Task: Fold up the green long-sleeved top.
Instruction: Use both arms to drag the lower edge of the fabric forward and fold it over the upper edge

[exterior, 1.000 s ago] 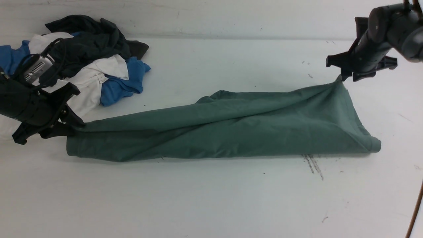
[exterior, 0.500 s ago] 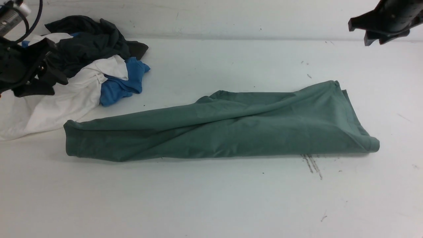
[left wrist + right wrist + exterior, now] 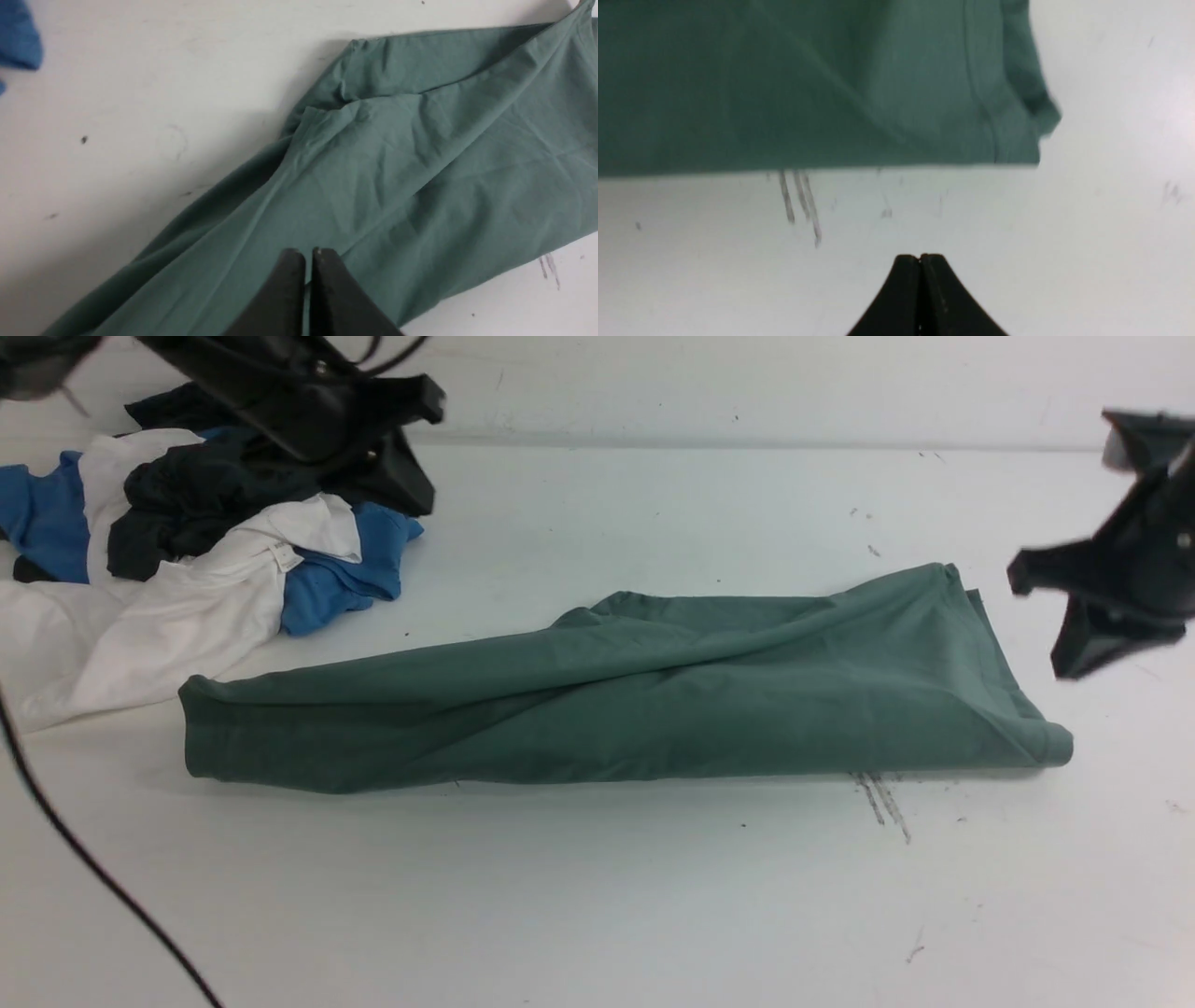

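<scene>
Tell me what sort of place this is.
Probably a robot test bench for clothes folding: a scuffed white table, a green long-sleeved top laid out on it, a heap of other garments at the far left, and the left end effector and right end effector above.

- Top (image 3: 635,700): matt green knit cloth, soft and creased, with a stitched hem at the end toward the bench's right edge.
- Bench (image 3: 597,905): smooth white surface with a faint sheen, scuffed by grey streaks (image 3: 882,803) and dark specks.
- Pile (image 3: 187,607) at the bench's far left corner: matt white, blue and dark cloth, crumpled.
- Left gripper (image 3: 308,254) and right gripper (image 3: 920,257): matt black, probably plastic; blur hides any finer texture.
</scene>
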